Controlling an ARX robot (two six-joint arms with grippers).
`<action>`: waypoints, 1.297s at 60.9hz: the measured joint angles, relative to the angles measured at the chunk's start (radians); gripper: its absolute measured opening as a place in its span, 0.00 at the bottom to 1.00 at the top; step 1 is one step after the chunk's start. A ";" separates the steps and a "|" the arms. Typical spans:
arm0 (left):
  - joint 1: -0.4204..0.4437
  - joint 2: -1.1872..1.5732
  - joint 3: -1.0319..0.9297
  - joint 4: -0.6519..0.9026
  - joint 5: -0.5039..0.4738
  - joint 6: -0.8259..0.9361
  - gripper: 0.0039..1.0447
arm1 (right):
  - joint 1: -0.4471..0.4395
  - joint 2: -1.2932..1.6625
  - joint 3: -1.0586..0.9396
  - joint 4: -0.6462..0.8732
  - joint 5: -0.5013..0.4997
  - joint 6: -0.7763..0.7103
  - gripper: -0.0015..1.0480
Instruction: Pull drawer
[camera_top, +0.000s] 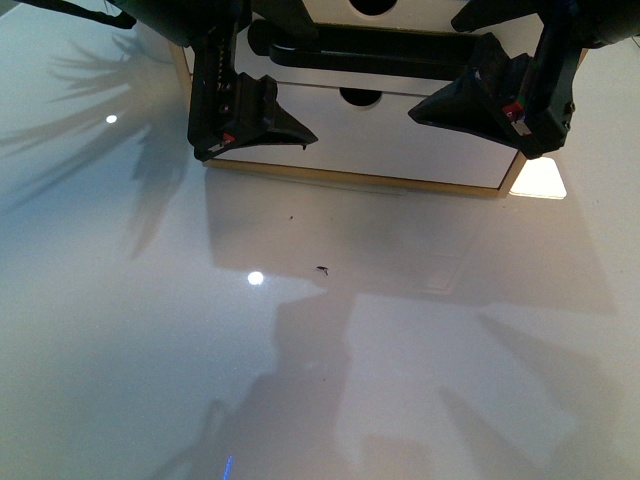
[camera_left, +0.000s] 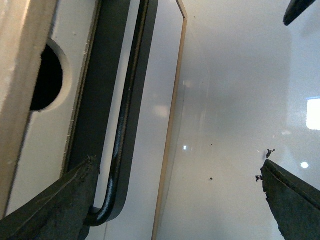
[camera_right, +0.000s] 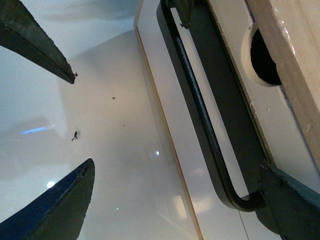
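Note:
The drawer (camera_top: 322, 12) is the upper white front of a wood-edged cabinet at the back, with a semicircular notch in its top edge. Its long black bar handle (camera_top: 365, 50) runs across a dark recess. My left gripper (camera_top: 255, 95) is open at the handle's left end, and my right gripper (camera_top: 490, 88) is open at its right end. In the left wrist view the handle (camera_left: 125, 115) bends in beside one finger (camera_left: 50, 207). In the right wrist view the handle (camera_right: 200, 110) ends against one finger (camera_right: 292, 207). Neither gripper holds the bar.
A second white front (camera_top: 400, 140) with its own notch sits below, without a handle. The cabinet stands on a glossy white table (camera_top: 300, 360) carrying arm shadows, lamp reflections and a small dark speck (camera_top: 322, 269).

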 joint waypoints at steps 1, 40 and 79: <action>0.000 0.003 0.002 -0.001 -0.002 0.003 0.93 | 0.000 0.004 0.004 0.001 0.000 0.000 0.91; -0.003 0.074 0.058 0.015 -0.042 0.021 0.93 | 0.003 0.103 0.060 0.034 -0.002 0.003 0.91; -0.024 0.089 0.068 -0.085 -0.053 0.115 0.93 | 0.015 0.148 0.091 -0.049 -0.012 -0.007 0.91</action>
